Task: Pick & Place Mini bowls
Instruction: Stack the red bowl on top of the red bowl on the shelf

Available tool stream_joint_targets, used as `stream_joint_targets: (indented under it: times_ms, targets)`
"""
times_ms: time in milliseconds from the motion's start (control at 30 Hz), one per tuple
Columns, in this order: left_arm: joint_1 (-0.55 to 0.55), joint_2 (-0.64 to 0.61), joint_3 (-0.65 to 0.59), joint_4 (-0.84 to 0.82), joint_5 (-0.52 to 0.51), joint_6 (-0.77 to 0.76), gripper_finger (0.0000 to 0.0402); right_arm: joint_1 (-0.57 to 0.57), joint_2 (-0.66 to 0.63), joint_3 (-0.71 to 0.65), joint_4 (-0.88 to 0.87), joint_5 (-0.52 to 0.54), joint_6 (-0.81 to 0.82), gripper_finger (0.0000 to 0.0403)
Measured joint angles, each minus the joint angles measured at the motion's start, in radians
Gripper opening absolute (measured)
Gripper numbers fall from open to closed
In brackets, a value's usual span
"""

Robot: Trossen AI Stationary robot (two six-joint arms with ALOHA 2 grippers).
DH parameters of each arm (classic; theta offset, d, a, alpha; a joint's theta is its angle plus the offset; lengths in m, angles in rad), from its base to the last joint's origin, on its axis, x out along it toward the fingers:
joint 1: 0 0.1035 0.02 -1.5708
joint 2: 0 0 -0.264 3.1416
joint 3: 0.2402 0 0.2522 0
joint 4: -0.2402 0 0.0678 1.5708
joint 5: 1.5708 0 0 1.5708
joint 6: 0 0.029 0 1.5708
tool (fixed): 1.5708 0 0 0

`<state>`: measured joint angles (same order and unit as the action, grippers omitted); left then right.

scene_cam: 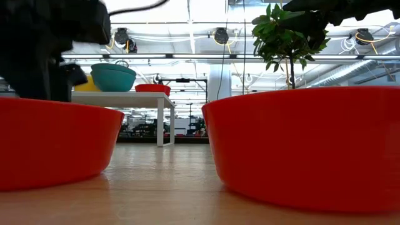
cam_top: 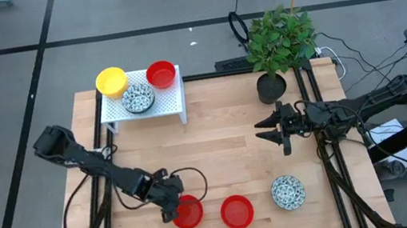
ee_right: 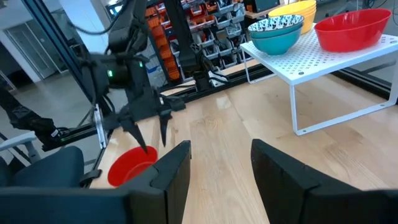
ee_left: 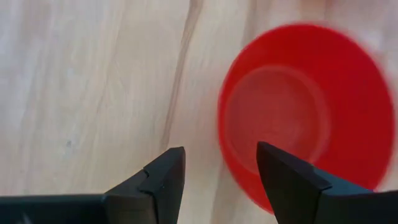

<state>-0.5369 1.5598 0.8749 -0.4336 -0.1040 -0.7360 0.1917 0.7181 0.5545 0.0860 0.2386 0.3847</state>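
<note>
Two red mini bowls [cam_top: 188, 212] [cam_top: 237, 212] and a speckled one [cam_top: 288, 191] stand on their bases near the table's front edge. More stand on the white rack [cam_top: 173, 102] at the back left: a stack of yellow bowls [cam_top: 111, 81], a stack of two speckled ones [cam_top: 138, 98] and a red one [cam_top: 161, 74]. My left gripper [ee_left: 221, 152] is open and tilts down over the left rim of the leftmost red bowl [ee_left: 305, 112]. One finger is over the bowl's inside and one over the wood beside it; no touch shows. My right gripper [cam_top: 271, 136] hovers open and level at mid-right.
A potted plant [cam_top: 281, 38] in a black pot [cam_top: 270, 86] stands at the back right, just beyond my right gripper. Bare wood [cam_top: 216, 144] lies in the table's middle, between the rack and the front bowls. Dark frame rails [cam_top: 336, 191] run along both table sides.
</note>
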Motion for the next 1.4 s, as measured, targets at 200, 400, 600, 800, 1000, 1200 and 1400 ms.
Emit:
stream_joint_targets:
  times_ms: [200, 400, 600, 800, 1000, 1200, 1400]
  targets:
    - [0.003, 0.082, 0.000, -0.002, -0.016, 0.026, 0.0199, 0.000, 0.000, 0.000, 0.000, 0.000, 0.000, 0.0155]
    - [0.009, 0.095, 0.000, 0.013, -0.016, 0.043, 0.0120, 0.000, 0.000, 0.000, 0.000, 0.000, -0.003, 0.0155]
    - [0.063, 0.052, 0.000, 0.066, 0.059, 0.073, 0.0013, 0.000, 0.000, -0.051, 0.012, 0.000, 0.001, 0.0155]
    - [0.157, -0.046, 0.000, 0.162, 0.051, 0.104, 0.0009, 0.000, 0.001, -0.116, 0.028, -0.001, 0.091, 0.0155]
    - [0.296, -0.165, 0.000, 0.223, 0.002, 0.174, 0.0014, 0.000, 0.000, -0.142, 0.134, -0.003, 0.057, 0.0155]
    - [0.476, -0.255, 0.026, 0.253, -0.113, 0.300, 0.0008, 0.000, -0.001, -0.142, 0.188, -0.005, 0.015, 0.0155]
    - [0.674, -0.273, 0.196, 0.122, -0.160, 0.524, 0.0012, 0.000, -0.001, -0.142, 0.185, -0.007, -0.033, 0.0155]
